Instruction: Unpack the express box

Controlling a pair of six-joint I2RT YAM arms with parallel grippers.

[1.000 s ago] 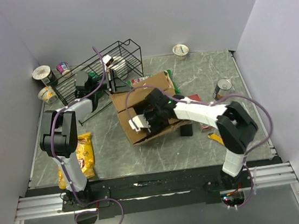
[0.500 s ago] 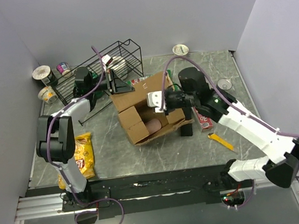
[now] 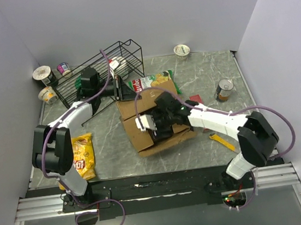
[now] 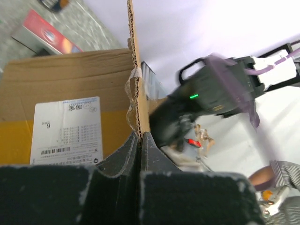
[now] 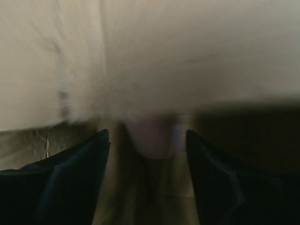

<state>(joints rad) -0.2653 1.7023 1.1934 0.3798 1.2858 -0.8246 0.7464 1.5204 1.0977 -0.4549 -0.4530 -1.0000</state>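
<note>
The express box [image 3: 142, 138] is brown cardboard and lies open in the middle of the table. Its white label [image 4: 68, 129] shows in the left wrist view. My left gripper [image 3: 120, 90] is at the box's back left corner, shut on the edge of an upright flap [image 4: 136, 70]; the left gripper [image 4: 140, 136] pinches the corrugated edge. My right gripper [image 3: 159, 127] reaches down into the box. The right gripper [image 5: 146, 133] stands open, with a blurred, pale pink rounded thing [image 5: 152, 140] just beyond the gap between its fingers.
A green chip bag [image 3: 152, 81] lies behind the box and a yellow one [image 3: 82, 154] at the front left. A black wire rack [image 3: 101, 69] and cups [image 3: 42, 75] stand at the back left. A can [image 3: 224, 88], a red packet [image 3: 195, 99] and a yellow tool [image 3: 221, 141] lie at the right.
My right arm is a little higher in the box than at first, and its gripper is now open inside it. The box has shifted towards the front, uncovering the green chip bag. The left gripper keeps its grip.
</note>
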